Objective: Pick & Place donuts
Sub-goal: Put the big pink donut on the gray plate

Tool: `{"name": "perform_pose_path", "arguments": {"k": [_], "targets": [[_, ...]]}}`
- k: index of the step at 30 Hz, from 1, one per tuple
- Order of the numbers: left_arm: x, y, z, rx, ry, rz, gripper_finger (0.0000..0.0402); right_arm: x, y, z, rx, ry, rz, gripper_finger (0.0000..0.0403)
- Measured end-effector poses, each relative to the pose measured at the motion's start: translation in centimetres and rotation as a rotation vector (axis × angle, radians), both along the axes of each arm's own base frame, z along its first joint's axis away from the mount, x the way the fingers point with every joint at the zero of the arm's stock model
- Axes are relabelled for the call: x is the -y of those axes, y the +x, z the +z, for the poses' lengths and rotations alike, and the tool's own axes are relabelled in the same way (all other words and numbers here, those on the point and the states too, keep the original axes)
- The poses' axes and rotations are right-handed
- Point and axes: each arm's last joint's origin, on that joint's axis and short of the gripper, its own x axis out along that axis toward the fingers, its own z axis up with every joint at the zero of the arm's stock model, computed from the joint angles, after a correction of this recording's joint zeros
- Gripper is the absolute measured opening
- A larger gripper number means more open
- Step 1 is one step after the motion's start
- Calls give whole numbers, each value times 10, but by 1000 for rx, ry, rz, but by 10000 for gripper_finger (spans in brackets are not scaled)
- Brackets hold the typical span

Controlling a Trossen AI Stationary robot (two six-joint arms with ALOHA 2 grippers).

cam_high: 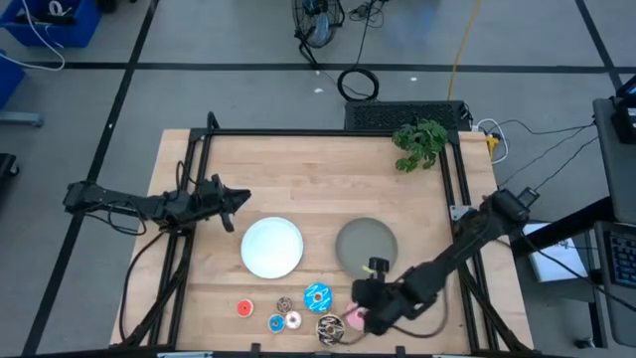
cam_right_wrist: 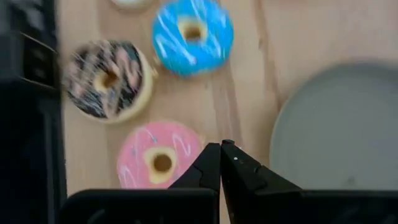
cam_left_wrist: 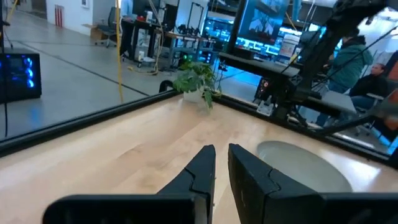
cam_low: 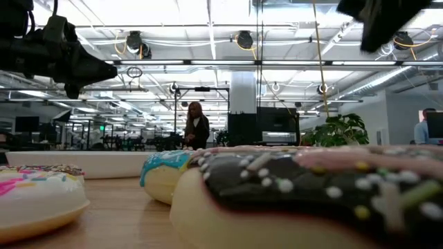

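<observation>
The right gripper (cam_high: pixel 366 310) is hovering at the lower middle of the high view, its jaws pressed together and holding nothing, just beside the pink donut (cam_right_wrist: pixel 159 156). The blue donut (cam_right_wrist: pixel 193 35) and the brown sprinkled donut (cam_right_wrist: pixel 107 79) are lying close by, with the tinier ones lower left. These toys are probably light and stiff, with glossy icing; pinching across one side of the ring looks safest. The wooden table (cam_high: pixel 328 179) is carrying a white plate (cam_high: pixel 271 247) and a grey plate (cam_high: pixel 366 244). The left gripper (cam_high: pixel 237 199) is waiting left of centre, jaws narrowly parted. An open workshop lies beyond.
</observation>
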Motion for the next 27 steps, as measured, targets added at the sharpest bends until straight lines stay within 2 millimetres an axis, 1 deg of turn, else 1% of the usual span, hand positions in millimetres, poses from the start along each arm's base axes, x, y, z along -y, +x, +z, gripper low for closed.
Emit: {"name": "perform_pose_path", "arguments": {"k": [3, 8, 11, 15, 18, 21, 24, 27], "targets": [[0, 0, 0, -2, 0, 0, 51, -2, 9, -8, -68, -2, 40, 0], [0, 0, -1, -7, 5, 0, 51, -10, 14, -2, -39, -11, 143, 2], [0, 0, -1, -8, -3, 0, 51, -11, 13, -3, -57, -10, 170, 17], [0, 0, -1, -5, -15, 0, 51, -12, 14, -3, -47, 6, 162, 61], [0, 0, -1, -8, -15, -1, 51, -13, 14, -4, -43, 11, 166, 109], [0, 0, -2, -11, -15, 0, 51, -14, 15, -6, -37, 20, 209, 160], [0, 0, -2, -10, -15, -1, 51, -14, 15, -16, -13, 19, 243, 198], [0, 0, -2, -10, -15, -1, 51, -13, 13, -27, -14, 5, 273, 220]]}}
